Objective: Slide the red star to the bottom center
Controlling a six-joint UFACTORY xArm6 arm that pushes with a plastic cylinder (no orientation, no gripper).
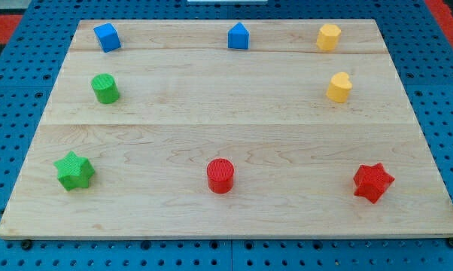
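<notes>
The red star (373, 181) lies flat on the wooden board (226, 120) near the view's bottom right corner. A red cylinder (220, 175) stands at the bottom centre, well to the star's left. My rod and tip do not show anywhere in the camera view, so I cannot place the tip relative to the blocks.
A green star (74, 171) sits at the bottom left, a green cylinder (104, 88) above it. A blue cube (106, 37) and a blue house-shaped block (238, 36) line the top. A yellow hexagon (328, 37) and a yellow heart (338, 87) sit at the right.
</notes>
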